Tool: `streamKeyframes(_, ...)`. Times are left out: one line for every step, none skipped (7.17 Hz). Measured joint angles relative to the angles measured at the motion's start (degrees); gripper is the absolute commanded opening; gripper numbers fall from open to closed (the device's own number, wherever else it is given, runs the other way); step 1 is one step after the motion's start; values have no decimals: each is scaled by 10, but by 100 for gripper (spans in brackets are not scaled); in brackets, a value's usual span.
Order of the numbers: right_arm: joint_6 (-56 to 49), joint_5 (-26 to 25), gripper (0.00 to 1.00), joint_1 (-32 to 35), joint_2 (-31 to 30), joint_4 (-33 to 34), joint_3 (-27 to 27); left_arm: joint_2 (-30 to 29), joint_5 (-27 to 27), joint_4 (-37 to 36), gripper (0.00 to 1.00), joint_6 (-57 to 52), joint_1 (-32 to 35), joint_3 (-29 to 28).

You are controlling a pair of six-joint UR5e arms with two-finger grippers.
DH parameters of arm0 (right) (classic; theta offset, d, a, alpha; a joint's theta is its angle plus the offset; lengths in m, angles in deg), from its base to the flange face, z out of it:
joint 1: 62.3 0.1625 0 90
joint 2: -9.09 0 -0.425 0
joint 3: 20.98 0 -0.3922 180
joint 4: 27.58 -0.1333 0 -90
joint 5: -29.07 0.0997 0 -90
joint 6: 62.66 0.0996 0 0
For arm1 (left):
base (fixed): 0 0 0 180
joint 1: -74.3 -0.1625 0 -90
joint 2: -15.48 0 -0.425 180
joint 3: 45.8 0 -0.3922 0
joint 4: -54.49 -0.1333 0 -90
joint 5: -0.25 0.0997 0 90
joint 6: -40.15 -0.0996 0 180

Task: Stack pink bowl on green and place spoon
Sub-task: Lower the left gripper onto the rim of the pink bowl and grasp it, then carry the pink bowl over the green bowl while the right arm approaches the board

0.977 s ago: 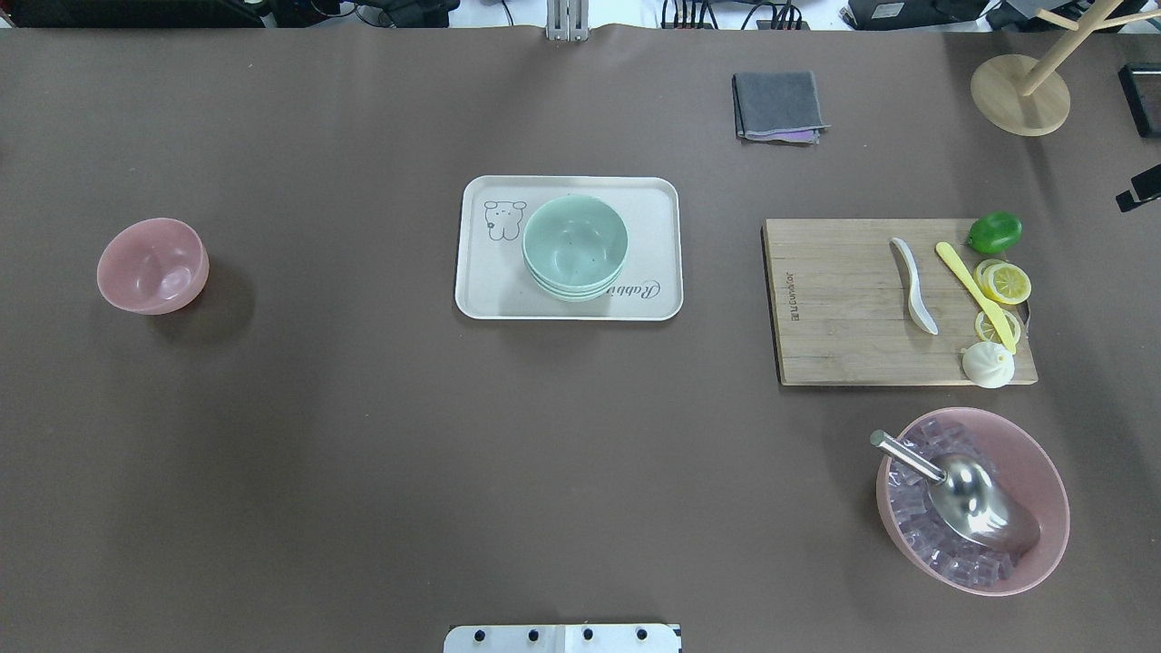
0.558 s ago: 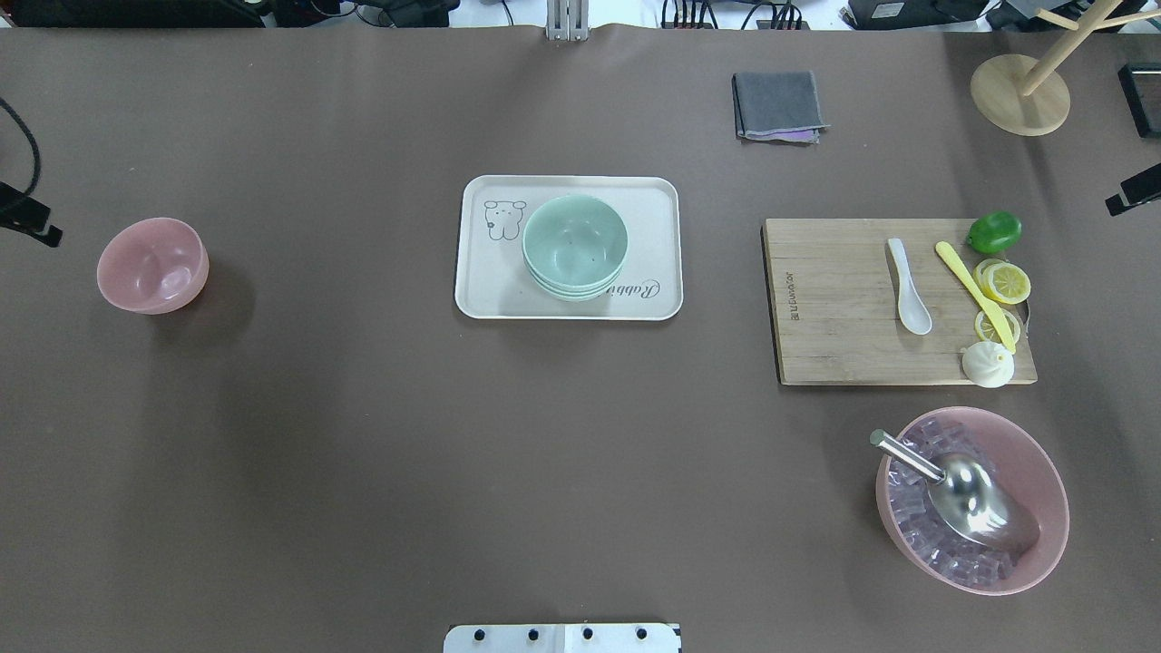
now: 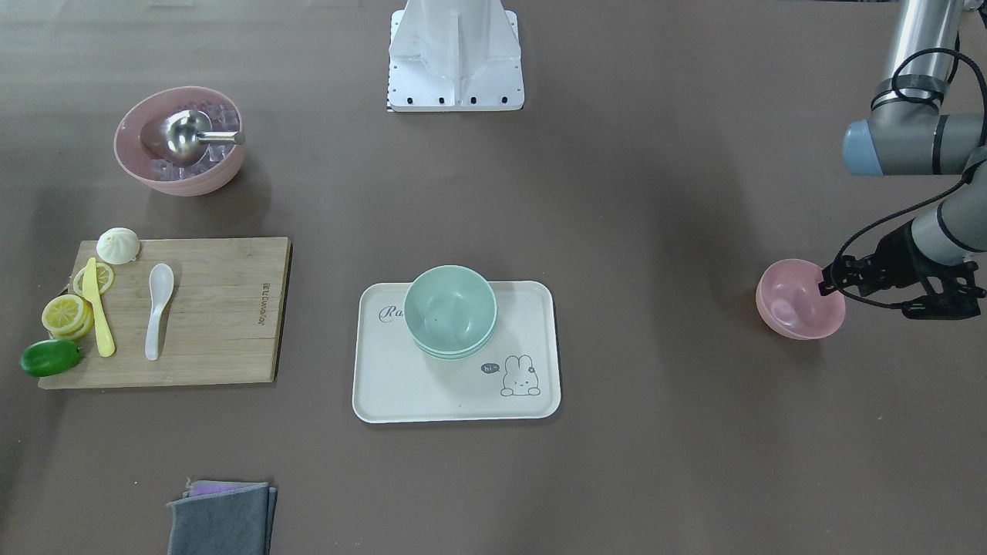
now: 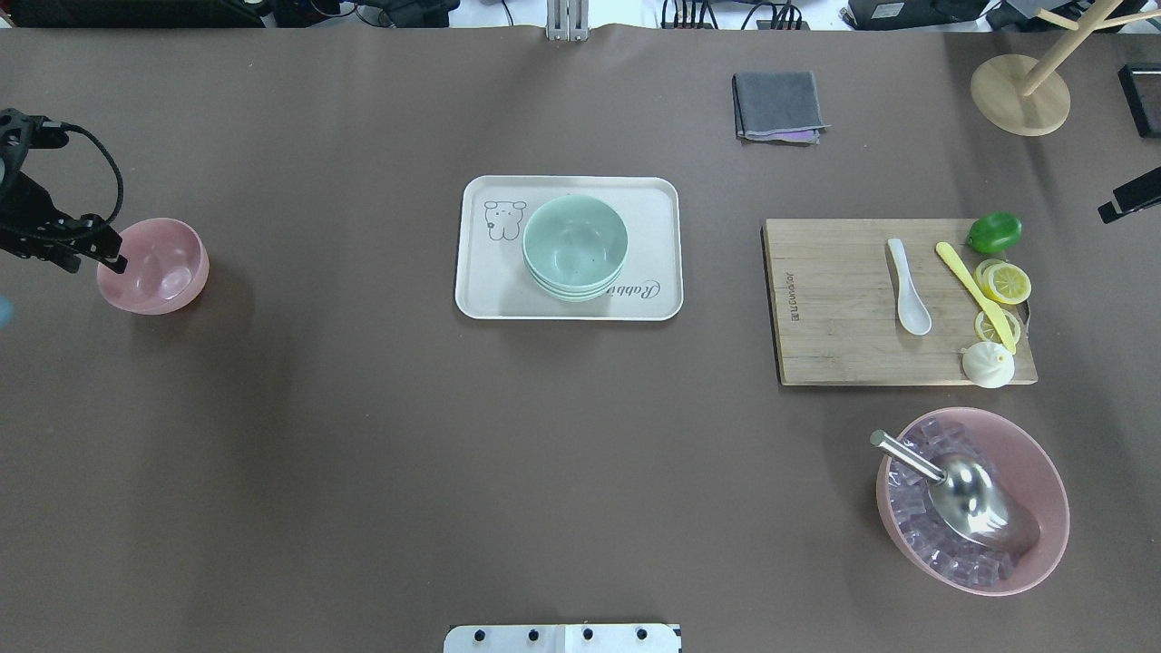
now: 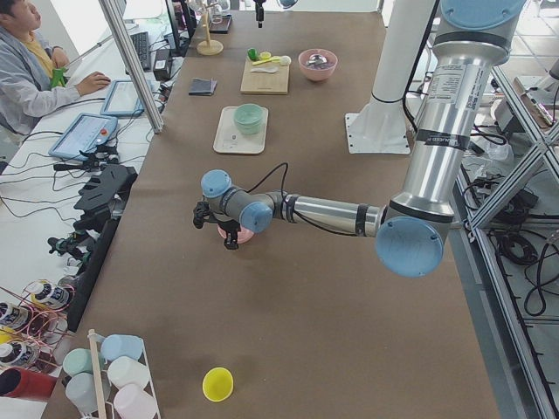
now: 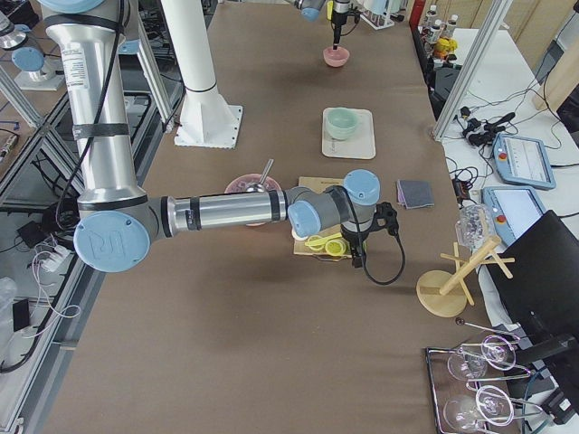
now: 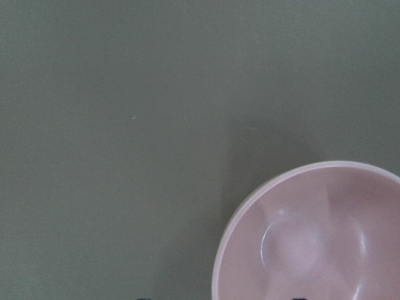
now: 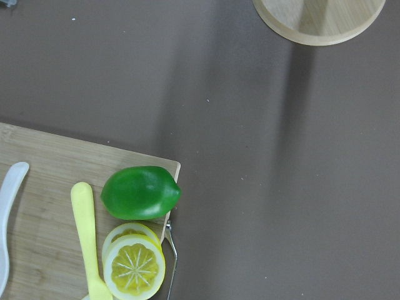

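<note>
The small pink bowl [image 4: 163, 268] stands empty at the table's left; it also shows in the front view [image 3: 794, 304] and the left wrist view [image 7: 312, 237]. My left gripper [image 4: 91, 258] is open at the bowl's outer rim, one finger inside and one outside [image 3: 867, 299]. Stacked green bowls [image 4: 574, 245] sit on a white tray [image 4: 653, 199] at the centre. The white spoon [image 4: 910, 286] lies on a wooden cutting board [image 4: 834, 345]. My right gripper [image 4: 1129, 199] is at the right edge, beyond the board; it is open.
On the board are a yellow knife [image 4: 975, 295], lemon slices [image 4: 1005, 283], a lime [image 4: 994, 232] and a white bun [image 4: 987, 365]. A large pink bowl of ice with a metal scoop [image 4: 970, 499] stands front right. A grey cloth [image 4: 778, 106] and wooden stand [image 4: 1020, 95] lie at the back.
My left gripper has come in from the left edge and reached the small pink bowl's rim. My right gripper has shifted slightly at the right edge. The bowls have not moved.
</note>
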Motion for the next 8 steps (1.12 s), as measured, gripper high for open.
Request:
streamKeyframes(4, 2, 100, -1, 0, 0, 1, -6, 0, 2, 0, 0, -5, -11)
streamKeyframes(5, 4, 100, -1, 0, 0, 1, -10, -1, 2, 0, 0, -8, -17)
streamKeyframes(6, 7, 100, -1, 1, 0, 1, -14, -2, 2, 0, -1, -10, -18)
streamKeyframes(6, 10, 100, -2, 2, 0, 0, -21, -4, 0, 0, -2, -10, -11)
streamKeyframes(17, 11, 100, -7, 7, 0, 0, -34, -14, -7, 0, 4, -10, 7)
streamKeyframes(48, 11, 100, -20, 17, -1, 0, -61, -30, -27, 0, 29, -10, 31)
streamKeyframes(93, 8, 100, -42, 32, -1, 1, -107, -38, -62, 0, 85, -15, 58)
streamKeyframes(133, 3, 100, -66, 47, -2, 1, -167, -34, -94, 0, 163, -39, 76)
